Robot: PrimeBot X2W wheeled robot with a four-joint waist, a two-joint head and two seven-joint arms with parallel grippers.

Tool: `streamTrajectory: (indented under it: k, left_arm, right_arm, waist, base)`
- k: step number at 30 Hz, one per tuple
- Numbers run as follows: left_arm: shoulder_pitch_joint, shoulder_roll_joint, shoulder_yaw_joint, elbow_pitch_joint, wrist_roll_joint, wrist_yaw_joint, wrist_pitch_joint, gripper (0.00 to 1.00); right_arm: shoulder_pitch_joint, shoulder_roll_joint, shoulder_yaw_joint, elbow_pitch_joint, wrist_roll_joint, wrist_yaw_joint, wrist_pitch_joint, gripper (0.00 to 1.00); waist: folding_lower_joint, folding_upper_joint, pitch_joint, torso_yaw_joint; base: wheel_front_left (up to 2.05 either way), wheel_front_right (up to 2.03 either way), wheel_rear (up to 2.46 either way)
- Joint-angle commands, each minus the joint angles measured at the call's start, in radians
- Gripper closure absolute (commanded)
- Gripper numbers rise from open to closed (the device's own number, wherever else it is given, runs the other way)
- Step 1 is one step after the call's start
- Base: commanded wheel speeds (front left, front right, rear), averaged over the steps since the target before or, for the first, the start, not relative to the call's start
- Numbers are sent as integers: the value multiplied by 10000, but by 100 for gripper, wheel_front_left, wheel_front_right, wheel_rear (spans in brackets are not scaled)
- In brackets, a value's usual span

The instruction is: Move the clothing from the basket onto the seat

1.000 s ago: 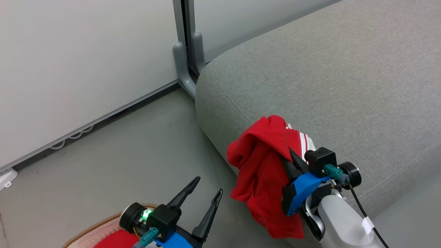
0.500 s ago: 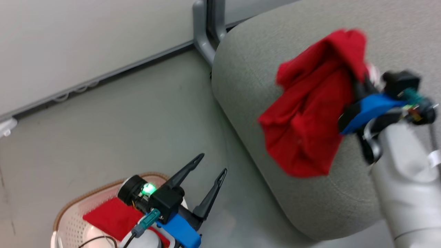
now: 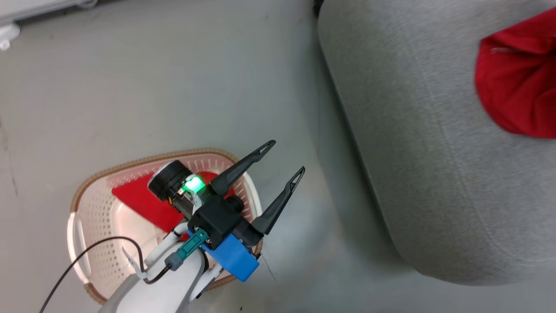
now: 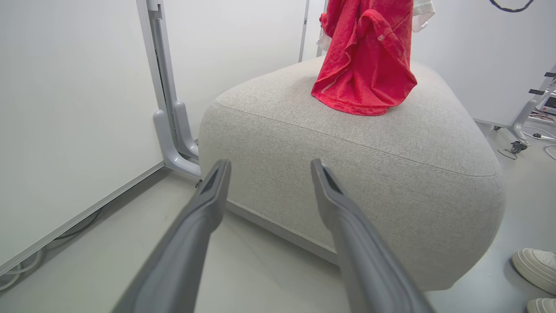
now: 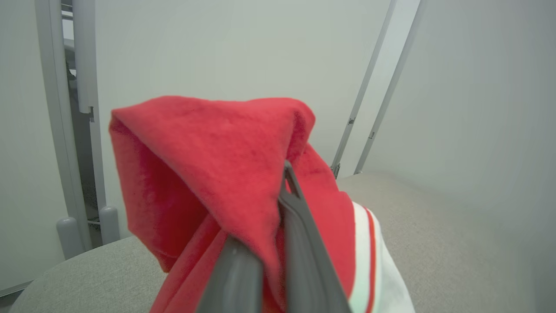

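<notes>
Head view: the seat (image 3: 412, 174) takes up the right half, a light grey cushion with rounded edges. It stands on a grey floor (image 3: 152, 87). The left wrist view shows its top surface and rounded front corner (image 4: 391, 143), with a grey wall post (image 4: 167, 108) just beside its left edge.

The basket (image 3: 93, 204) stands on the floor, to the left of the seat's side edge and apart from it. One red garment (image 3: 139, 200) lies flat inside, against the basket's far wall.

The second red garment (image 3: 517, 91) is over the seat's top, at the right edge of the head view. In the left wrist view it hangs in folds (image 4: 365, 65), its lower hem level with the seat top. Contact with the seat cannot be confirmed.

The right gripper (image 5: 280, 191) is clamped on this garment (image 5: 217, 148), its fingers close together with red fabric draped over them. A white panel with a red stripe hangs below.

The left gripper (image 3: 286, 156) hovers above the basket's right rim. Its fingers are spread wide with nothing between them (image 4: 269, 163).

A white shoe (image 4: 536, 265) is on the floor past the seat's right corner.
</notes>
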Motion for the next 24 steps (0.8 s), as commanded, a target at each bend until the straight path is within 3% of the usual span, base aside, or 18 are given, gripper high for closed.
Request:
streamTrajectory:
  k: [1,10,18,19,20,21,24]
  left_arm:
    - [-260,101,-19,-104,53,-41,-30,0]
    - [-521,92,29,-242,124,-41,-30,0]
    - [-395,22,121,-116,52,-41,-30,0]
    - [-392,-10,126,-102,48,-41,-30,0]
    - [-377,-55,137,-92,35,-41,-30,0]
    - [-340,-103,152,-71,14,-41,-30,0]
    - [-172,-244,217,38,-79,-41,-30,0]
  right_arm:
    - [-1,-34,-304,-67,-101,-8,81,100]
    - [798,696,-1687,575,-476,-8,-66,100]
    - [1048,1014,-1997,1329,-696,-8,-629,100]
    - [1058,996,-1973,1410,-738,-8,-678,76]
    - [1084,966,-1920,1469,-784,-8,-732,29]
    - [1144,940,-1833,1535,-812,-8,-770,0]
    - [1372,871,-1534,1623,-882,-8,-902,0]
  waist:
    - [-3,0,816,641]
    - [-3,0,1278,958]
    - [-3,0,983,939]
    - [-3,0,903,936]
    - [-3,0,817,942]
    - [-3,0,699,953]
    - [-3,0,271,992]
  base:
    - [0,0,0]
    - [0,0,0]
    - [0,0,0]
    - [0,0,0]
    - [0,0,0]
    - [0,0,0]
    - [0,0,0]
